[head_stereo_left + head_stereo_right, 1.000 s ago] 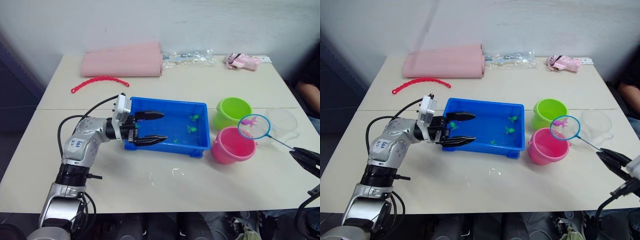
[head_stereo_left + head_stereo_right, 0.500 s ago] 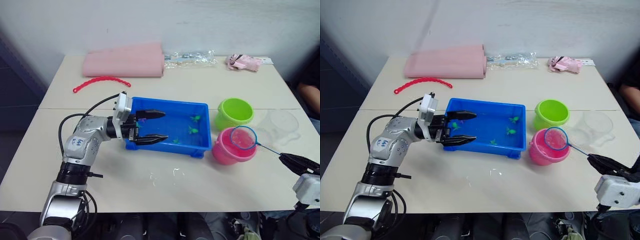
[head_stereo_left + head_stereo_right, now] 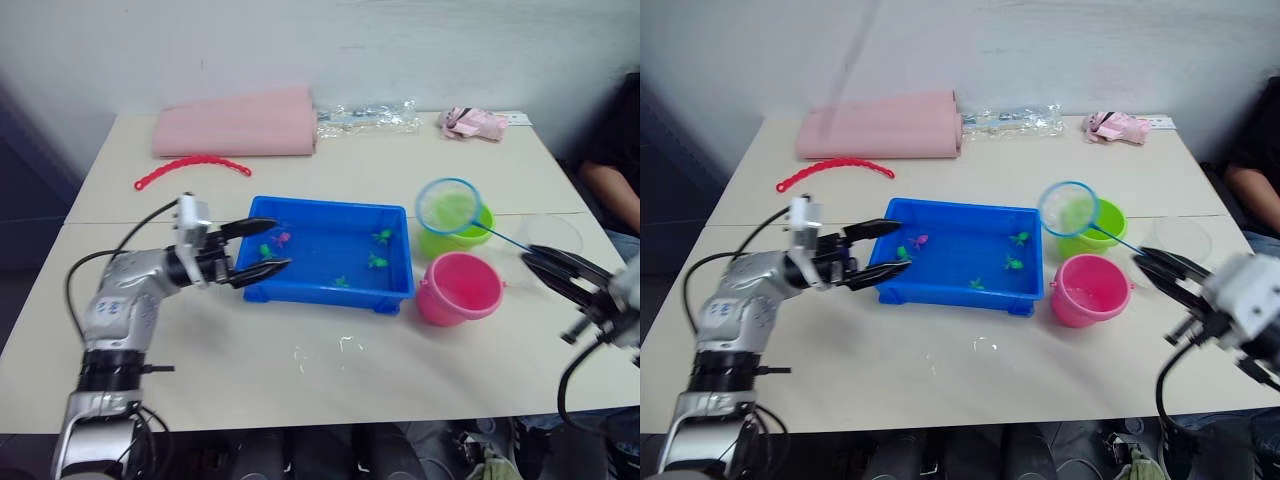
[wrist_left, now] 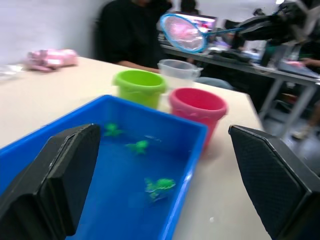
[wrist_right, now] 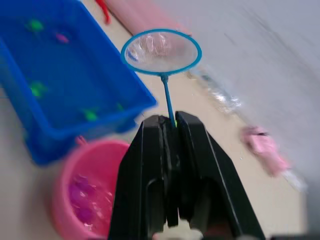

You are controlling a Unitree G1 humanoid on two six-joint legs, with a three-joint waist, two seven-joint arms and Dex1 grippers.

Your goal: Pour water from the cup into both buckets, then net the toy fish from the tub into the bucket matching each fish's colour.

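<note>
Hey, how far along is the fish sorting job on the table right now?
Done: pink fish lie in the pink bucket. In hand: the right gripper is shut on the net, its hoop raised over the green bucket, apparently empty. Left: four green fish and one pink fish in the tub to net. The left gripper hangs open at the tub's end.

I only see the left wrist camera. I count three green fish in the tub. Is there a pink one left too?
Observer: Yes, one pink fish lies in the tub, at the end far from the buckets.
Operator: Is anything in the pink bucket?
Observer: Pink shapes, likely fish, lie at the bottom of the pink bucket.
Operator: Is the net dropped?
Observer: No, the right gripper is shut on the net's handle.
</note>
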